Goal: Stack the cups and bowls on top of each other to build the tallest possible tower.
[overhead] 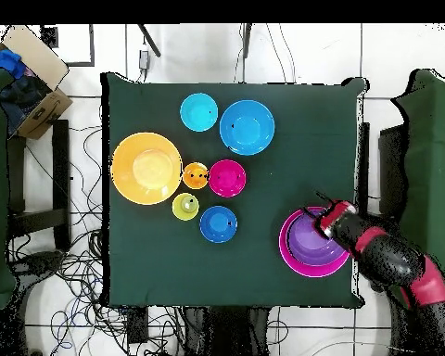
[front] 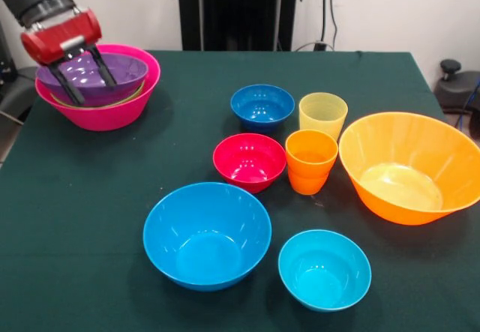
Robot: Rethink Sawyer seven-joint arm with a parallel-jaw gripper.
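Note:
The tower is a large pink bowl [front: 112, 115] [overhead: 291, 255] with a lime green bowl [front: 112, 101] and a purple bowl [front: 120, 70] [overhead: 310, 246] nested inside, at the table's far left in the front view. My gripper [front: 95, 94] [overhead: 324, 206] hangs over the purple bowl's rim, open. Loose on the cloth stand a sky blue bowl [front: 206, 234] [overhead: 247, 127], cyan bowl [front: 324, 268] [overhead: 198, 111], red bowl [front: 249, 161] [overhead: 227, 178], dark blue bowl [front: 262, 106] [overhead: 218, 223], large orange bowl [front: 409, 167] [overhead: 147, 168], yellow cup [front: 322, 115] [overhead: 185, 206] and orange cup [front: 310, 160] [overhead: 196, 175].
A dark green cloth covers the table [front: 90, 212] [overhead: 143, 269]. The two cups, red bowl and dark blue bowl stand close together mid-table. A cardboard box [overhead: 27, 79] and cables [overhead: 69, 269] lie on the floor beside the table. A black stand [front: 238, 10] rises behind it.

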